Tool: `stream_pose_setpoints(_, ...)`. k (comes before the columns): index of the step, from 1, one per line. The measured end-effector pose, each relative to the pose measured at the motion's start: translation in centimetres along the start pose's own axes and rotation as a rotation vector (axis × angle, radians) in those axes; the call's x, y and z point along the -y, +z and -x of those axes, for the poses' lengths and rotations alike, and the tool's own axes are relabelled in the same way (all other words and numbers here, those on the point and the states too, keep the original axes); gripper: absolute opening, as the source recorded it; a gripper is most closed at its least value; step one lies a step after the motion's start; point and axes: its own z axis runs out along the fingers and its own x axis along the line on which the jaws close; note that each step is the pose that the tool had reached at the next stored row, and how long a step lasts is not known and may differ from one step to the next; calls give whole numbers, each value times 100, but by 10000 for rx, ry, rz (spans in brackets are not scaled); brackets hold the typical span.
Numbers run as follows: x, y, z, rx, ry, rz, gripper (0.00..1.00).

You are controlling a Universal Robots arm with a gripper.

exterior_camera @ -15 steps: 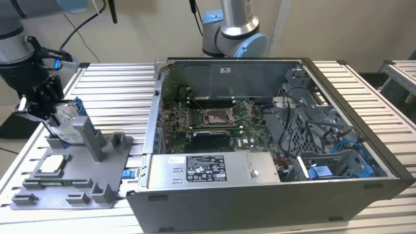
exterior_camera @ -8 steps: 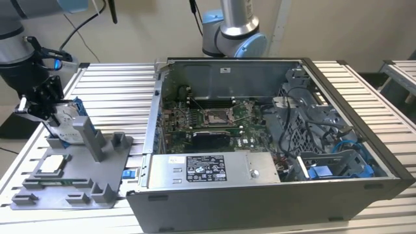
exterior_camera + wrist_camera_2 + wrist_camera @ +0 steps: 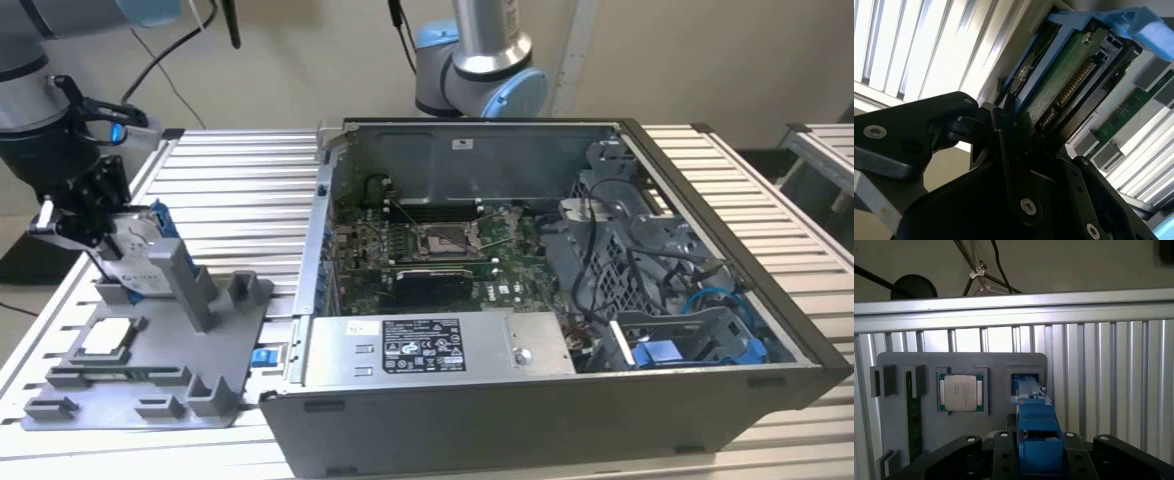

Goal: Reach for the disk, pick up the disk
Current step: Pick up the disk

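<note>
Your gripper's (image 3: 1038,452) black fingers (image 3: 1004,132) sat closed on the disk (image 3: 1036,432), one against each broad face, with the drive's blue frame between them in the first wrist view. In the second wrist view one finger lay flat along the disk's (image 3: 1064,80) green circuit-board side, the blue frame edging it. In the exterior view you had the gripper (image 3: 104,240) at that view's far left, with the disk (image 3: 134,258) standing on edge beneath it, label face showing. The lower edge was at the slot of the grey fixture tray (image 3: 160,350); whether it rested in the slot or hung just clear could not be told. On the tray (image 3: 994,365), a square silver chip (image 3: 960,392) lay flat in its recess just beside the slot, and a green memory stick (image 3: 913,415) lay further along. The tray sat on the slatted metal table (image 3: 240,180), a small gap away from the open computer case (image 3: 534,410) at the exterior view's right. A second arm's base (image 3: 474,70) stood behind the case.
</note>
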Motion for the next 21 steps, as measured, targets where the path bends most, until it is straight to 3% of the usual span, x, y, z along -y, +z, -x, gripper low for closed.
stream_pose_setpoints(1,1,-3,-9,96,-1,13,0)
stream_pose_setpoints(3,1,-1,-6,89,2,8,0)
stream_pose_setpoints(7,1,-4,-8,-294,-17,-18,0)
stream_pose_setpoints(8,1,-8,-8,-327,-23,-23,0)
stream_pose_setpoints(14,1,-71,-7,-317,-152,-16,0)
stream_pose_setpoints(21,3,-215,-5,-291,-349,-16,0)
